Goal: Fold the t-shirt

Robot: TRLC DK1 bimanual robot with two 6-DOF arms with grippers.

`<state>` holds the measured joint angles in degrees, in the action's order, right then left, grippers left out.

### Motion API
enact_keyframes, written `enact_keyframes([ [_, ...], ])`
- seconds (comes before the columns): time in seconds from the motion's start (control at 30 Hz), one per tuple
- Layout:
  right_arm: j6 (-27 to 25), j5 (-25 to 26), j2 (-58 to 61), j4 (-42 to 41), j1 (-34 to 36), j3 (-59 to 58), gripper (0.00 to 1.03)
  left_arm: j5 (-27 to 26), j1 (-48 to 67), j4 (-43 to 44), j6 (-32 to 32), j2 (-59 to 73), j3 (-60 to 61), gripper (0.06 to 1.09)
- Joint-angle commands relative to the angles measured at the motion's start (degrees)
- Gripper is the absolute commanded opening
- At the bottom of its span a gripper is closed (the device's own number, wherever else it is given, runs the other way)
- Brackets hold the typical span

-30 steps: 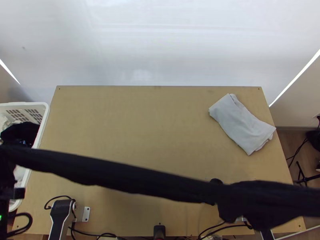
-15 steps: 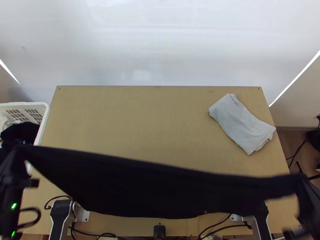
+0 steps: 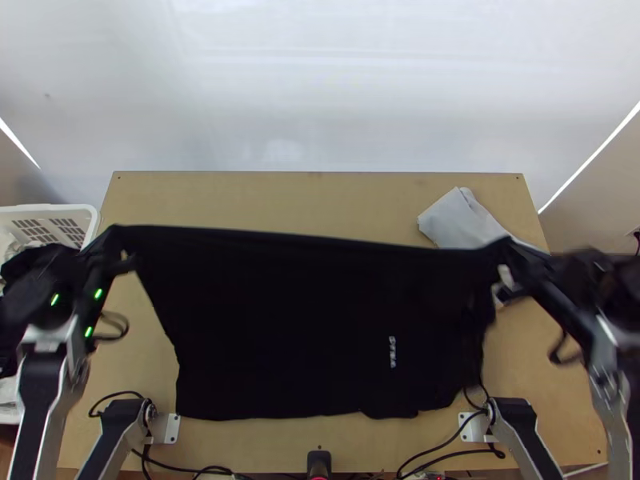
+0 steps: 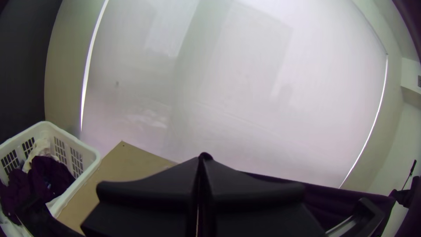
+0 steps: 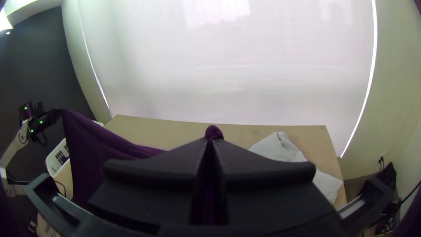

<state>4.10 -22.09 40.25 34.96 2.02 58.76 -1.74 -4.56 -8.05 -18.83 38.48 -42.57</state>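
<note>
While the dark t-shirt point(image 3: 296, 320) hangs spread across the frame's lower half, each set of jaws pinching one end, laying flat and folding apparently remain.

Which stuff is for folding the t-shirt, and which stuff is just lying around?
For the job:
dark shirt, stretched between the grippers
left gripper, pinching it
right gripper, pinching it too

Just lying about:
grey cloth, on the table
white basket, with clothes in it
</note>
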Motion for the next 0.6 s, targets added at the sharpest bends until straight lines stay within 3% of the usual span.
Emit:
enact_keyframes([
  [0.0,0.47,3.37,17.41,-14.04,-6.94,-5.06,0.03,0.16,0.16,13.06,0.81,20.41,0.38,0.09],
  [0.2,1.0,4.51,31.64,-20.99,-10.64,-1.9,0.03,0.07,0.51,19.83,1.52,35.17,-3.58,0.09],
  [0.57,0.91,4.6,53.0,-23.71,-11.16,9.53,0.03,0.77,1.04,24.05,1.69,57.5,-17.11,0.09],
])
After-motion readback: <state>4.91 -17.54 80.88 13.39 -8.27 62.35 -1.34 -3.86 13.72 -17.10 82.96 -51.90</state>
